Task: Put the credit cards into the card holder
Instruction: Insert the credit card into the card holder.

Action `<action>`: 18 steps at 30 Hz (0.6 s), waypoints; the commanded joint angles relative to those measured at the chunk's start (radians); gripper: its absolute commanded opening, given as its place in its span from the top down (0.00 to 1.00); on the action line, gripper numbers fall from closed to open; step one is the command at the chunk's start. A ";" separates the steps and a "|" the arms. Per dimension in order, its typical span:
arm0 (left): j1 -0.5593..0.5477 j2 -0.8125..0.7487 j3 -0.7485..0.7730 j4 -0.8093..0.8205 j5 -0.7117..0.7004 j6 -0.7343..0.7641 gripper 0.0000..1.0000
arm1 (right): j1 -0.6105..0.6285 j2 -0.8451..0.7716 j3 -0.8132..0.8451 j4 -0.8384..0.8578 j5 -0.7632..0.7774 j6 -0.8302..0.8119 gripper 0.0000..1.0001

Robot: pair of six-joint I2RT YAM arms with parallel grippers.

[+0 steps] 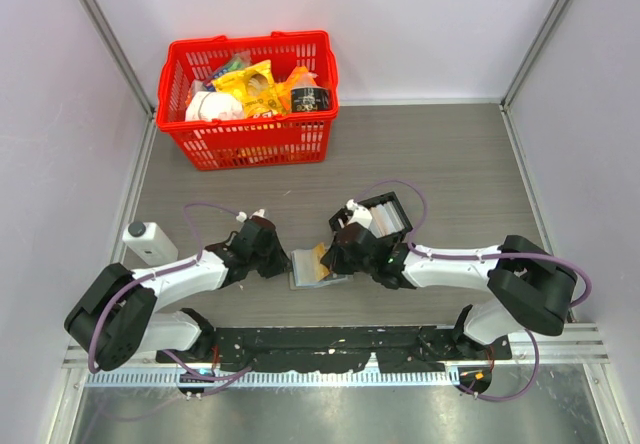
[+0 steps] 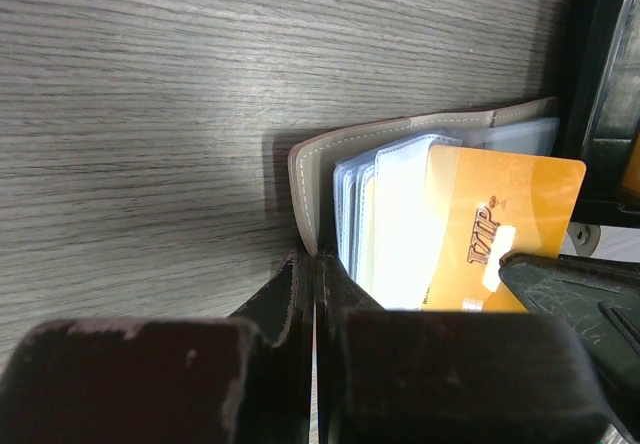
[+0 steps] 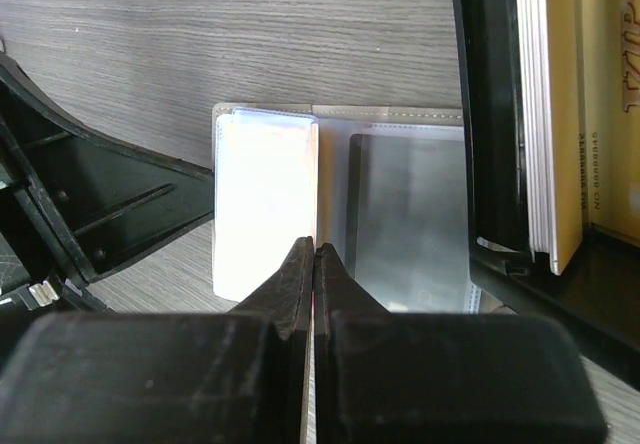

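**Card holder** [image 1: 312,269]: laid open on the table [image 1: 450,164] between the two grippers, clear pockets exposed.

**Left gripper** [image 2: 312,269]: pressed together on the beige cover edge.

**Right gripper** [image 3: 314,256]: pressed together, seemingly pinching the orange card [image 2: 500,229], which is held over the pockets.

**Spare cards** [image 3: 545,114]: stacked on edge in the black tray [image 3: 485,114], just beside the holder.

**Risks:**
- The card may be snagged on a pocket lip and bent if it is tilted.
- The holder may be dragged if the cover pinch slips.
- The thin card may be twisted out of the jaws.
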 commanded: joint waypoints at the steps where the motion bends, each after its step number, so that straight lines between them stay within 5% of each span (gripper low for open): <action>1: -0.002 0.060 -0.045 -0.127 -0.060 0.046 1.00 | -0.006 0.007 -0.037 0.057 -0.036 0.050 0.99; 18: -0.003 0.071 -0.086 -0.098 -0.069 0.032 1.00 | -0.009 0.079 -0.131 0.238 -0.077 0.127 0.99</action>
